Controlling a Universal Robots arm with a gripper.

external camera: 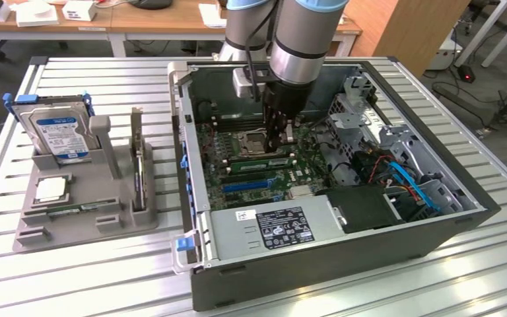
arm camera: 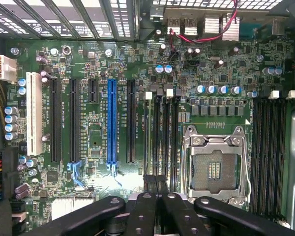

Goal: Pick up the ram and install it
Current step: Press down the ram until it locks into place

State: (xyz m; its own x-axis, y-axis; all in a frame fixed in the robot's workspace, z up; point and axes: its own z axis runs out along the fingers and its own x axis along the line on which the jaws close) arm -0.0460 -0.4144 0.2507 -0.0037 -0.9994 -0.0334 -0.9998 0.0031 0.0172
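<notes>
Over mobo (arm camera: 137, 123): shut gripper (arm camera: 155, 184), ram (external camera: 261, 164) seated.

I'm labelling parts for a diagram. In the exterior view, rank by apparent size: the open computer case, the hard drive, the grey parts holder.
1. Computer case, clearly largest.
2. Grey parts holder.
3. Hard drive, standing in that holder, smallest.
</notes>
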